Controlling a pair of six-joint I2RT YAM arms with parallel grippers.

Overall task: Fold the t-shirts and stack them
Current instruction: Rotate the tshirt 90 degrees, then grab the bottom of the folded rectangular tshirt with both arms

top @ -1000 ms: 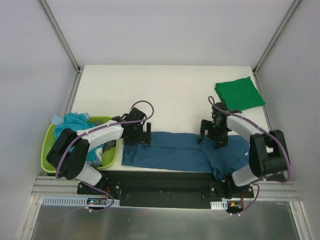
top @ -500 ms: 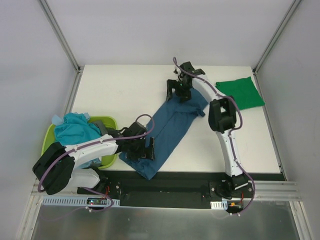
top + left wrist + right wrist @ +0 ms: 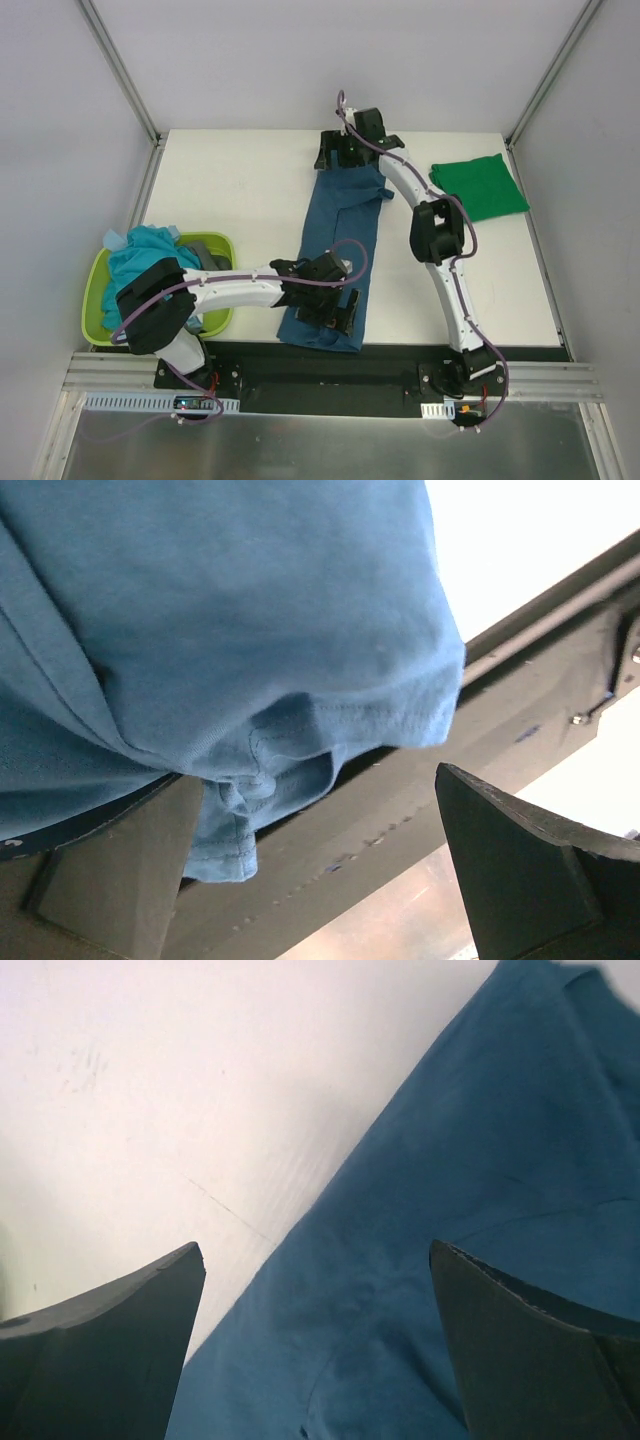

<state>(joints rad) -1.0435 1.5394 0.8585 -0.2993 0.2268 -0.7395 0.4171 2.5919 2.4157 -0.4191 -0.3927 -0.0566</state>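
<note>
- The left pincer [image 3: 312, 775] is released, its jaws wide apart, at the near end of the blue t-shirt [image 3: 340, 240]. A fold of hem lies beneath one finger [image 3: 110, 860].
- Risk: if this arm slides away as it stands, the hem may catch on that finger and drag the shirt out of shape, or off the near edge of the worktop [image 3: 230, 190].
- The right pincer [image 3: 315, 1248] is released too, jaws spread above the shirt's far end, half over cloth and half over bare worktop.
- Risk: closing here may catch only the top layer, or miss the edge altogether, so the fold would come out crooked.
- The blue t-shirt lies as a long strip from the far middle of the worktop to its near edge, slightly slanted and creased. Folded as it lies, it may turn out lopsided.
- The green t-shirt [image 3: 480, 185] sits folded at the far right, well apart. A wide sweep by the right arm could knock it.
- The left wrist view and the top view both show the hem hanging by the black rail [image 3: 420, 810].
- Only the top view shows the whole strip, and the turquoise t-shirts [image 3: 150, 250] waiting in the basket [image 3: 92, 300].
</note>
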